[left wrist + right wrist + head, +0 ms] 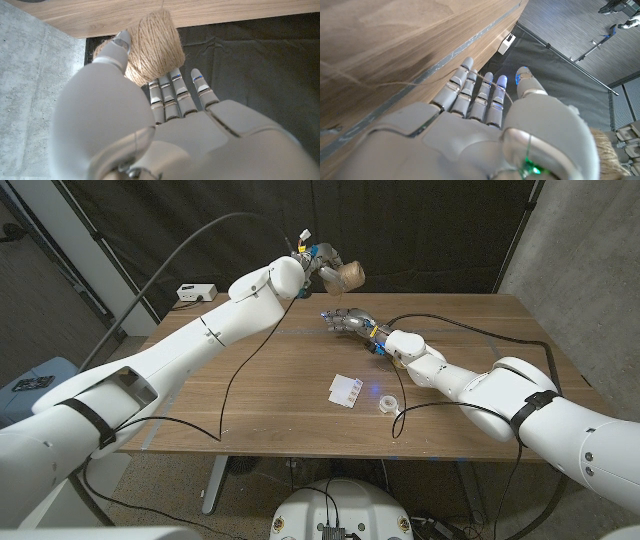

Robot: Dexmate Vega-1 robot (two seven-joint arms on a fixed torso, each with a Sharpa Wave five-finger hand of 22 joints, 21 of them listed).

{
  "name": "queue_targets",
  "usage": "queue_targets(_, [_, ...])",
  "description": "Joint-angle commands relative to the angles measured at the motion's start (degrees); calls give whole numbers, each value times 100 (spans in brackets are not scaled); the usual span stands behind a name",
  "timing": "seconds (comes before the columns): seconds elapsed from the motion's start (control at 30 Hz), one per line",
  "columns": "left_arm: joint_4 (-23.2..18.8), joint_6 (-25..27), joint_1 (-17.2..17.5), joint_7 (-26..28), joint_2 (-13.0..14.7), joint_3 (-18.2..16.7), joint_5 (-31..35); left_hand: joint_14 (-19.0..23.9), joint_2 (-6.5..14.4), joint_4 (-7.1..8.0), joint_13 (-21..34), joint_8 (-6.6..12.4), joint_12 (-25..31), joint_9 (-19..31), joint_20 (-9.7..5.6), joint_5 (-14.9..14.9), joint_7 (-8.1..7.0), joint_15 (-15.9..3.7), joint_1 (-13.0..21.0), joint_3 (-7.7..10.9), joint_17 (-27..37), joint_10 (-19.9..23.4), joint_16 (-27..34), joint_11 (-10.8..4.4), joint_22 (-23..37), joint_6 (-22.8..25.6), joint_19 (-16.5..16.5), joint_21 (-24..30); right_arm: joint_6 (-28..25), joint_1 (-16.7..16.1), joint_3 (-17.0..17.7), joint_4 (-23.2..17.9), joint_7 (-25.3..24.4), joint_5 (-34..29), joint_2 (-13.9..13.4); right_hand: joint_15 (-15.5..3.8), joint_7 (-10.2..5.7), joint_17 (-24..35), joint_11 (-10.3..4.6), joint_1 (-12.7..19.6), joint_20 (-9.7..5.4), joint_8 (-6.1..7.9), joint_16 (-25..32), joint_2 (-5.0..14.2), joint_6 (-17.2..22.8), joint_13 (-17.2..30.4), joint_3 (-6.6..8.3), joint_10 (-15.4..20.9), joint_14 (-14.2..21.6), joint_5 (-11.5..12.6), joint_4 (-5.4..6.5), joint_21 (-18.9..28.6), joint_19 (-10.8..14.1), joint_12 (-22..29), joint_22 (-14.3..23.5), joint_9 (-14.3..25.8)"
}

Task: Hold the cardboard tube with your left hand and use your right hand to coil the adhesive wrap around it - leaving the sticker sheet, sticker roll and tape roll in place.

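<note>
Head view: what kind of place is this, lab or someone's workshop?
Probably a robotics lab or test cell. A black curtain hangs behind the wooden table, a bare concrete wall stands to one side, and loose cables trail across the tabletop.

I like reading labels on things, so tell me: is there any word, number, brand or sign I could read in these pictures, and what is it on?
None can be read.
The sticker sheet carries small dark marks, too small to read.
The tape roll shows no print.
The white box on the table's far left corner bears marks too blurred to read.
The twine-wound tube in the left hand bears no label.
</note>
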Motion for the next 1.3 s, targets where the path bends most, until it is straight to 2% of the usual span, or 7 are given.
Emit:
queue_targets(0.03, [98, -10, -50, 106, -69, 23, -38, 41, 609, 28, 427, 292, 24, 331, -11, 60, 93, 31, 276, 31, 15, 24, 21, -7, 19, 150, -18, 41, 163, -202, 24, -275, -337, -71, -88, -999, -46, 61, -33, 214, -647, 115, 201, 20, 459, -8, -127, 455, 440, 32, 0, 126, 408, 105, 31, 16])
queue_targets(0.17, [137, -13, -58, 137, -94, 20, -58, 40, 611, 25, 425, 289, 23, 336, -9, 65, 91, 34, 276, 26, 22, 32, 30, -6, 19, 152, -17, 44, 41, -439, 43, -820, -545, -135, -265, -1027, -62, 77, -87, 384, -669, 164, 319, 15, 788, -58, -187, 743, 729, 41, -20, 211, 690, 128, 34, -7])
queue_targets(0.27, [180, -66, -49, 166, -98, -1, -93, 46, 612, 25, 428, 292, 22, 339, -7, 70, 97, 31, 273, 24, 22, 32, 34, -6, 20, 164, -14, 46, -266, -687, 37, -1517, -829, -267, -497, -1021, -63, 35, -115, 442, -696, 190, 324, 55, 998, -100, -163, 946, 927, 50, 2, 258, 844, 146, 35, -29])
queue_targets(0.4, [216, -60, -38, 214, -113, -20, -117, 46, 614, 24, 431, 291, 22, 344, -5, 75, 120, 33, 271, 18, 28, 39, 44, 1, 20, 173, -14, 49, -639, -916, 61, -2192, -1034, -347, -714, -1028, -21, -12, -145, 470, -714, 211, 298, 91, 1203, -143, -131, 1078, 1092, 57, 23, 287, 946, 131, 35, -51])
queue_targets(0.73, [266, -53, -25, 290, -114, -50, -170, 51, 619, 28, 440, 287, 24, 353, 6, 86, 122, 40, 260, 14, 27, 48, 49, 7, 22, 185, -16, 53, -1403, -1275, 22, -3469, -1538, -750, -1131, -1020, -5, -71, -124, 523, -718, 188, 232, 239, 1495, -205, -33, 1416, 1411, 60, 72, 339, 1124, 113, 40, -82])
queue_targets(1.03, [311, 59, -68, 306, -119, -37, -201, 48, 624, 21, 445, 288, 21, 362, 14, 96, 122, 55, 266, 10, 36, 53, 63, 23, 23, 209, -21, 55, -1877, -1458, -37, -4303, -1763, -1084, -1401, -997, 31, -84, -95, 458, -723, 175, 188, 346, 1722, -228, 10, 1603, 1638, 51, 153, 376, 1235, 71, 45, -91])
queue_targets(1.3, [447, 58, -149, 269, -135, 16, -244, 46, 622, 9, 448, 278, 19, 372, 32, 109, 154, 75, 277, 9, 37, 59, 70, 34, 24, 202, -26, 58, -1947, -1529, -32, -4633, -1789, -1218, -1538, -1013, 42, -88, -99, 429, -726, 167, 154, 429, 1860, -234, 59, 1728, 1764, 48, 193, 395, 1289, 49, 47, -91])
